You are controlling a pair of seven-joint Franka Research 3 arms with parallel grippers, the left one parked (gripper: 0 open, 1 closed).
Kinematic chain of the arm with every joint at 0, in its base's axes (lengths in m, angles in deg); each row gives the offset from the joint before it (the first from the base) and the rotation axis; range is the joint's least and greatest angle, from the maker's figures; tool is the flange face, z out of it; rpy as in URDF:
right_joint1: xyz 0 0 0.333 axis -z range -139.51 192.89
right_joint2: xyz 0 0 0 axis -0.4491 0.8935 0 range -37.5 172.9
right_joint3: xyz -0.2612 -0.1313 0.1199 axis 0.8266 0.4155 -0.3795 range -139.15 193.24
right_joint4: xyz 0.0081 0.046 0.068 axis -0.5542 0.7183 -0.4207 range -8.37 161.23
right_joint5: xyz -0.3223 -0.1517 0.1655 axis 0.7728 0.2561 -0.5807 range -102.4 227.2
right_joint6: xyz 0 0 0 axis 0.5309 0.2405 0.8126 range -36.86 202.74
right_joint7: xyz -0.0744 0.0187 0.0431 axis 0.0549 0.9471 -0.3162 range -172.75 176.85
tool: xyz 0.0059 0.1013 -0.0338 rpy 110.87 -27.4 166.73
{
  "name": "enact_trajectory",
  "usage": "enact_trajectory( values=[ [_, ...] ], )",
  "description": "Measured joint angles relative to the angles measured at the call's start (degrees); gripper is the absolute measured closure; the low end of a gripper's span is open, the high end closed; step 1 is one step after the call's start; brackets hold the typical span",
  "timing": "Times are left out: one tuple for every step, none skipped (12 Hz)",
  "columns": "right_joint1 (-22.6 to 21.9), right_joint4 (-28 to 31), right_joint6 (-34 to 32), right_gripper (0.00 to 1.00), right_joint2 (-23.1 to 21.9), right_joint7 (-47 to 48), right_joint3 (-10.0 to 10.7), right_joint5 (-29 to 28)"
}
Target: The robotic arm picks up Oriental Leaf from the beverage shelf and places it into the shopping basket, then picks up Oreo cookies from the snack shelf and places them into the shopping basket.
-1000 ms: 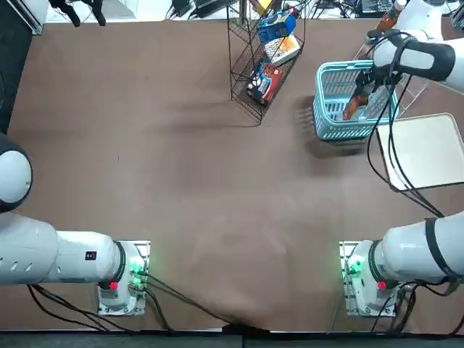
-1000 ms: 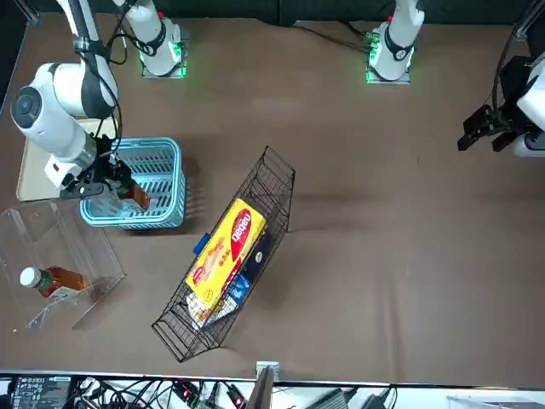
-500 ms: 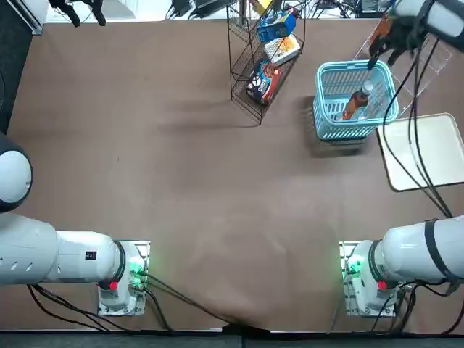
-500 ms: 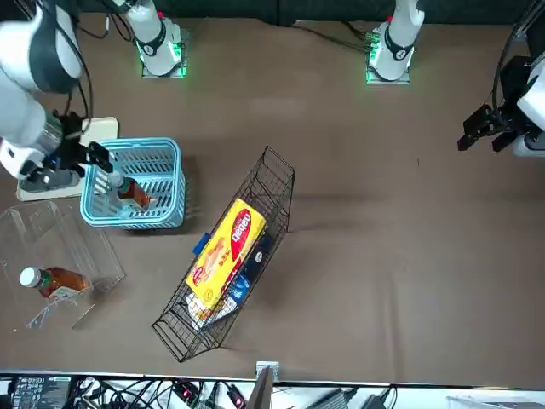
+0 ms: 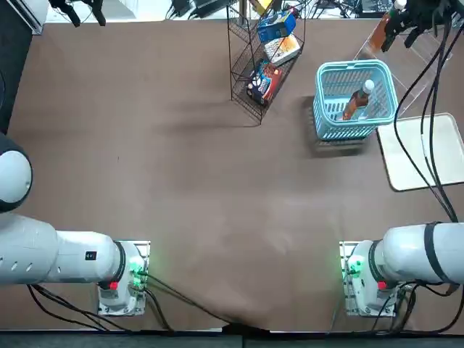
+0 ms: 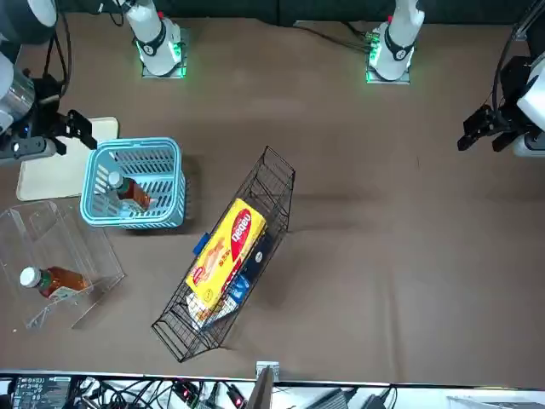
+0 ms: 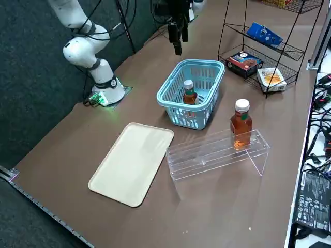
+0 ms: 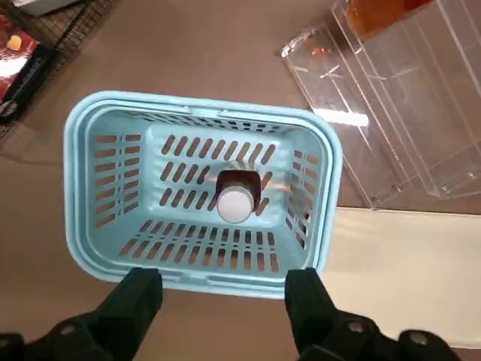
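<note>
Right gripper (image 8: 225, 304) raised near the shopping basket (image 8: 201, 199), fingers wide apart, nothing between. Oriental Leaf (image 7: 190, 94) in basket, white cap up, leaning a bit. Cream tray (image 7: 132, 164) beside basket; arm's black cables (image 5: 433, 138) cross above it. Another tea bottle (image 7: 241, 126) stands on the beverage shelf (image 7: 217, 154). Snack shelf (image 6: 277, 183): Oreo cookies (image 7: 265, 34), blue pack, seemingly under a yellow pack (image 6: 226, 253) with red oval, lettering not readable. Dark red-and-black pack (image 7: 244, 63) and cream-and-orange box (image 7: 272, 79) lower down.
</note>
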Motion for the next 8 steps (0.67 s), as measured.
enact_trajectory(
  values=[
    [-0.02, -0.01, -0.20, 0.00, -0.58, -0.10, -0.32, -0.01],
    [-0.03, -0.10, -0.20, 0.00, -0.99, -0.16, -0.90, -0.02],
    [-0.25, -0.79, -0.18, 0.00, -1.29, -0.79, -2.50, -0.07],
    [-0.63, -1.10, -0.11, 0.00, -1.29, -1.51, -3.16, -0.09],
    [-1.20, -1.22, 0.13, 0.00, -1.29, -2.32, -3.60, -0.14],
    [-2.02, -1.23, 0.68, 0.00, -1.28, -2.88, -3.79, -0.20],
    [-2.86, -1.23, 1.49, 0.00, -1.24, -3.69, -3.89, -0.65],
    [-3.67, -1.23, 2.59, 0.00, -1.14, -5.36, -3.92, -1.81]
  ],
)
